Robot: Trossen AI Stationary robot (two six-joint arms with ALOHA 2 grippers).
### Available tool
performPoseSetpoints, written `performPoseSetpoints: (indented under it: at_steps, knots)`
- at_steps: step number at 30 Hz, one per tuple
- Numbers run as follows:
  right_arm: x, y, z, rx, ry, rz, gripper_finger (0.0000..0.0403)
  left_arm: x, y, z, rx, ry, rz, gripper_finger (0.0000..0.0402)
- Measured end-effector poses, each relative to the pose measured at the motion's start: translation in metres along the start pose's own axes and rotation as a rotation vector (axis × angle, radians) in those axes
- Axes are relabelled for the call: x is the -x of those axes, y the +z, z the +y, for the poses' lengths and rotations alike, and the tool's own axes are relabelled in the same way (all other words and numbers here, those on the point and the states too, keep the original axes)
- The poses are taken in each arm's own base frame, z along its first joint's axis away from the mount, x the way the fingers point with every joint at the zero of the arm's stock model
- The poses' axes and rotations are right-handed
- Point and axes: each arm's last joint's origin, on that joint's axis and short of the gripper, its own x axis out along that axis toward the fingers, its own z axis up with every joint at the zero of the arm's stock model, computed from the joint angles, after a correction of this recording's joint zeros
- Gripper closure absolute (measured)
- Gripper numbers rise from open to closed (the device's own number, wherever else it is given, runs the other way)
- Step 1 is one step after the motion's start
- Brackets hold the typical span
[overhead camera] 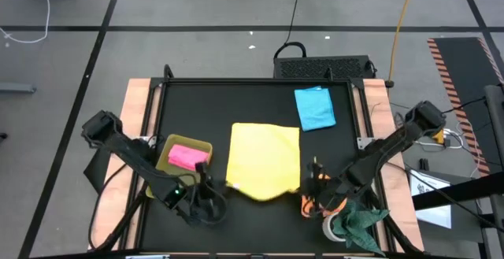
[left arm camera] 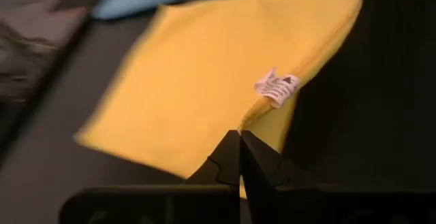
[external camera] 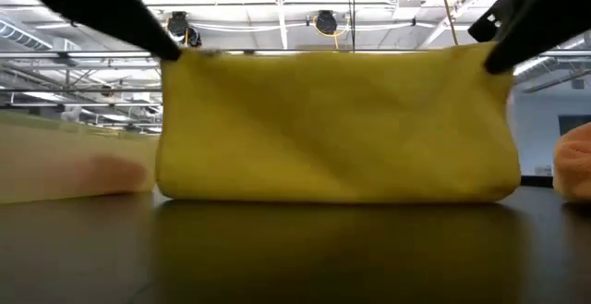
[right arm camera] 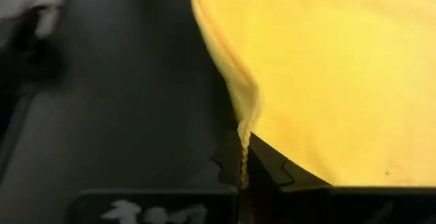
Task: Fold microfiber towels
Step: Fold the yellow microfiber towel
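Observation:
The yellow microfiber towel (overhead camera: 264,158) lies in the middle of the black mat, its near edge raised at both corners. My left gripper (overhead camera: 223,186) is shut on the near left corner and my right gripper (overhead camera: 305,182) on the near right corner. In the low view the yellow towel (external camera: 337,124) stands like a curtain between the two grippers, its lower part on the mat. A pink towel (overhead camera: 186,157) lies in the tray (overhead camera: 164,158), a light blue towel (overhead camera: 315,108) rests flat at the far right, and an orange towel (overhead camera: 315,205) sits by the right arm. My left gripper pinches the towel's near left corner (left arm camera: 246,122) between its two fingers, just beside the white tag (left arm camera: 276,88), slanting down from the near left. The corner is lifted; the cloth slopes away to the mat. My right gripper pinches the near right corner (right arm camera: 243,137) as a thin bunched edge between its fingers, slanting down from the near right. That corner is lifted clear, and the top edge (external camera: 337,53) runs nearly straight between the two holds.
A green-leaved plant in a white pot stands at the near right beside the orange towel. The translucent tray stands at the mat's left edge. Wooden side rails (overhead camera: 138,109) border the mat; bare mat (overhead camera: 236,101) lies beyond the yellow towel.

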Motion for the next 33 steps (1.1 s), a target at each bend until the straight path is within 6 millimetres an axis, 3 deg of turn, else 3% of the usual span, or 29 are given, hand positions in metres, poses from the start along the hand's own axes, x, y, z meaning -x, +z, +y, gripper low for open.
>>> performPoseSetpoints:
  at_steps: [5,17,27,33]
  knots:
    - [0.005,0.004,-0.038,-0.117,-0.212,0.051,0.0402,-0.01,0.011,0.036,-0.014,0.14,0.003,0.0395]
    - [-0.023,-0.008,-0.125,-0.247,-0.481,0.124,0.0403,-0.082,0.015,0.113,0.031,0.36,0.111,0.0397]
    - [-0.026,-0.004,-0.169,-0.291,-0.57,0.121,0.0403,-0.118,0.002,0.149,0.079,0.275,0.084,0.0398]
    - [-0.027,-0.005,-0.175,-0.313,-0.481,0.162,0.0403,-0.125,-0.007,0.156,0.118,0.232,0.089,0.0391]
